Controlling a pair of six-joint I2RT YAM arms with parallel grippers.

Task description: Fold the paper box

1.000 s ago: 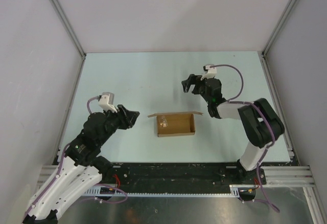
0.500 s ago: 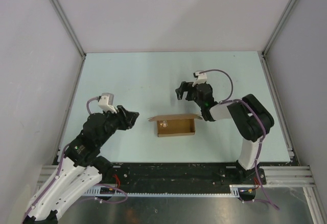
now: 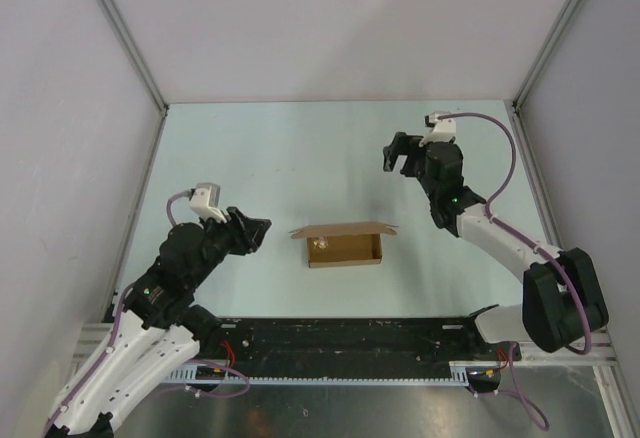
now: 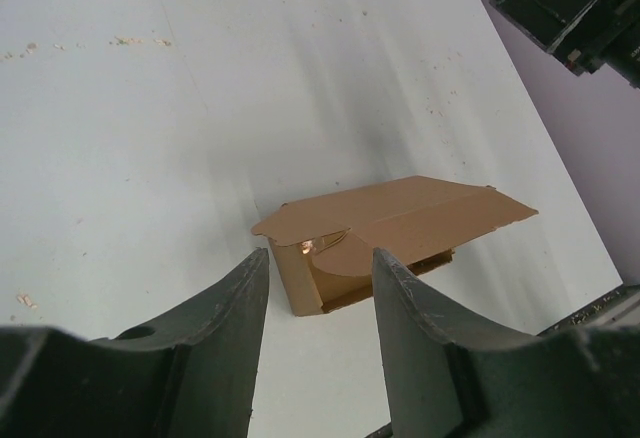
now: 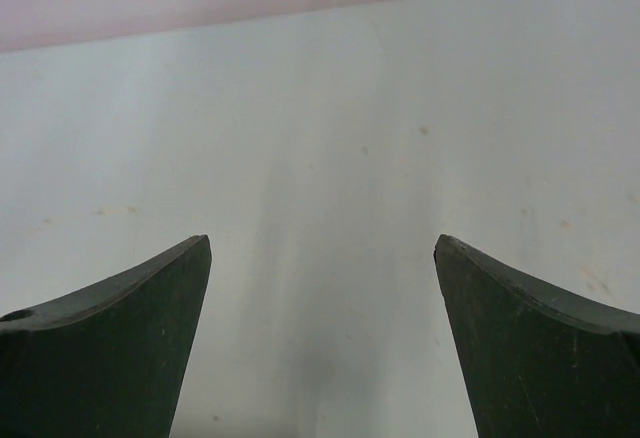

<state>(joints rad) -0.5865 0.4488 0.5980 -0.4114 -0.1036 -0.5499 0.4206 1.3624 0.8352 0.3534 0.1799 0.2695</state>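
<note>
Small brown thin-cardboard box (image 3: 345,246) lying lid-open; left gripper (image 3: 258,230) hovering near its left, jaws apart; right gripper (image 3: 396,156) hanging far-right, jaws spread wide.

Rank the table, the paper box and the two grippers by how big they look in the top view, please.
1. table
2. paper box
3. left gripper and right gripper: they look about alike, so I leave them tied.
</note>
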